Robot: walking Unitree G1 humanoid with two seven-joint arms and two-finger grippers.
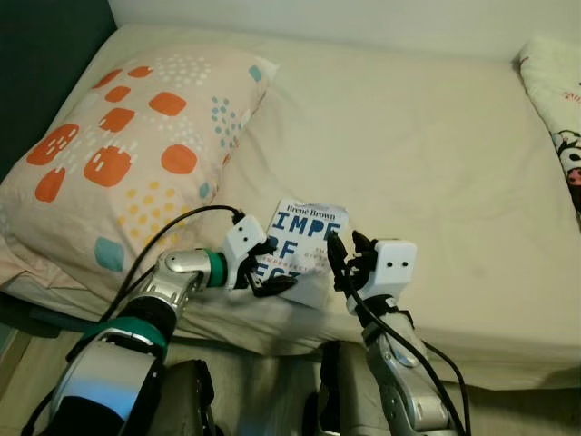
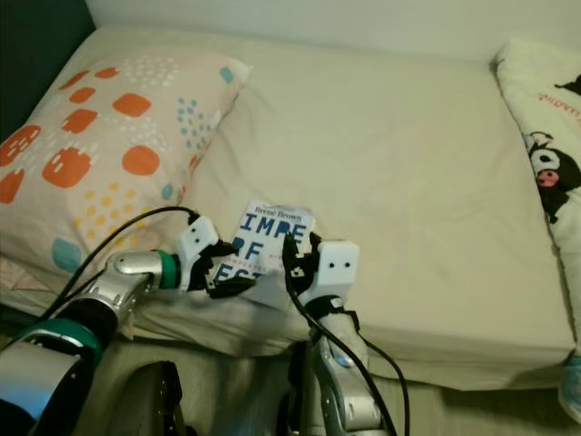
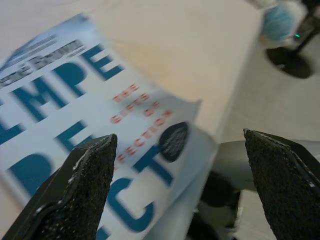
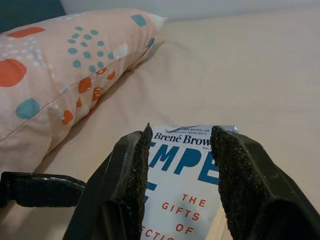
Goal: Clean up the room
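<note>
I am holding my right pincer (image 1: 343,252) part open, fingers above the right edge of the book (image 1: 307,243); my left pincer (image 1: 265,271) is gaping wide at its nine o'clock corner. The book is resting with its lower part bent at the bed's (image 1: 427,163) near edge, at four o'clock from the pillow (image 1: 127,154). I am judging it light, bendy and slick-covered, so best pinched by that overhanging edge.

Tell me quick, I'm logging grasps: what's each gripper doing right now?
Left gripper: open, at the near left edge of the book, not holding it.
Right gripper: open, fingers over the book's right edge, not closed on it.
</note>
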